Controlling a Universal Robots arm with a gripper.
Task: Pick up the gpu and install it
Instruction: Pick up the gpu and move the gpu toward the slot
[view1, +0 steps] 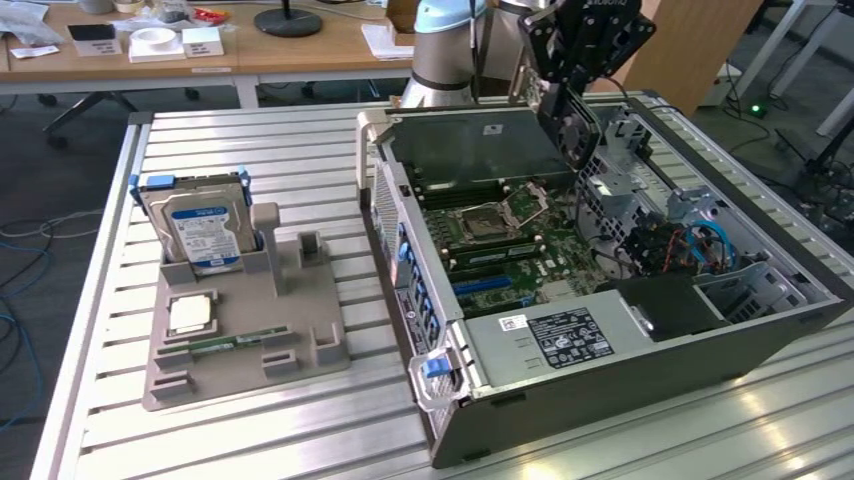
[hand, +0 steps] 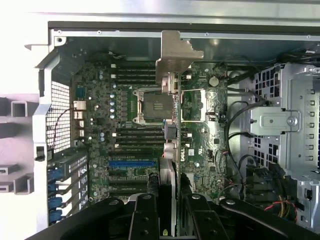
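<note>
Shiny ribbed metal table (view1: 254, 435), matt grey plastic holder (view1: 318, 345), dull metal bracket (hand: 175, 54) on gpu (view1: 573, 125).

The gpu (view1: 571, 130) is a thin flat card. It is up in the air, standing on its edge over the inside of the open computer case (view1: 641, 380). Its dark side shows in the exterior view. In the wrist view it is seen edge-on, with its silver metal bracket (hand: 175, 55) at the far end. The gripper (hand: 169, 202) pinches the near end.

I see a hard drive (view1: 200, 228) upright in a grey holder (view1: 296, 335) on the slatted worktop (view1: 267, 140) — memory stick (view1: 220, 343) lying in the same holder.
</note>
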